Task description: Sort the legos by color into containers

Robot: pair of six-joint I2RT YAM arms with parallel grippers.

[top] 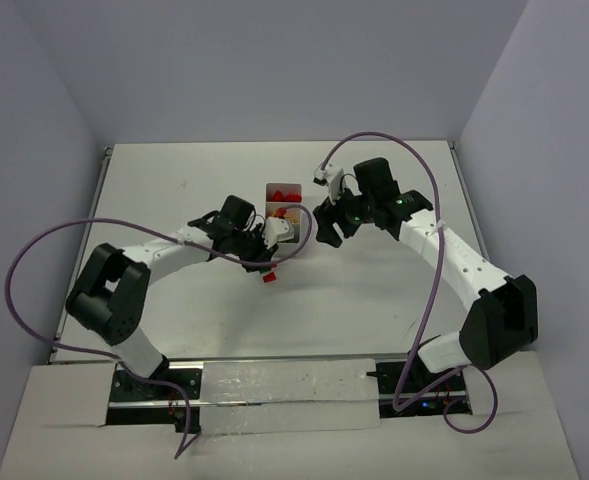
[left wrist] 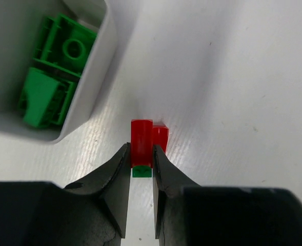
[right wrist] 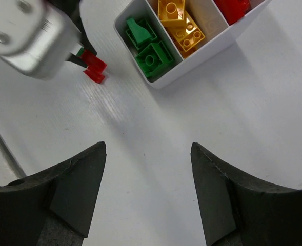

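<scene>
My left gripper (left wrist: 140, 154) is shut on a red-and-green lego stack (left wrist: 142, 143) held above the table just in front of the white tray (left wrist: 92, 82). The same stack (right wrist: 93, 66) shows in the right wrist view under the left gripper's silver body, and as a red speck (top: 269, 275) from above. The tray (right wrist: 212, 48) holds green legos (right wrist: 151, 54) in one end compartment, yellow legos (right wrist: 184, 28) in the middle one and red legos (right wrist: 233, 7) in the far one. My right gripper (right wrist: 148, 151) hangs open over bare table beside the tray, holding nothing.
From above, the tray (top: 285, 190) lies mid-table between both wrists. The right arm's purple cable (top: 429, 180) loops over the table's right side, and the left arm's cable (top: 44, 245) hangs at the left. Grey walls bound the table on three sides.
</scene>
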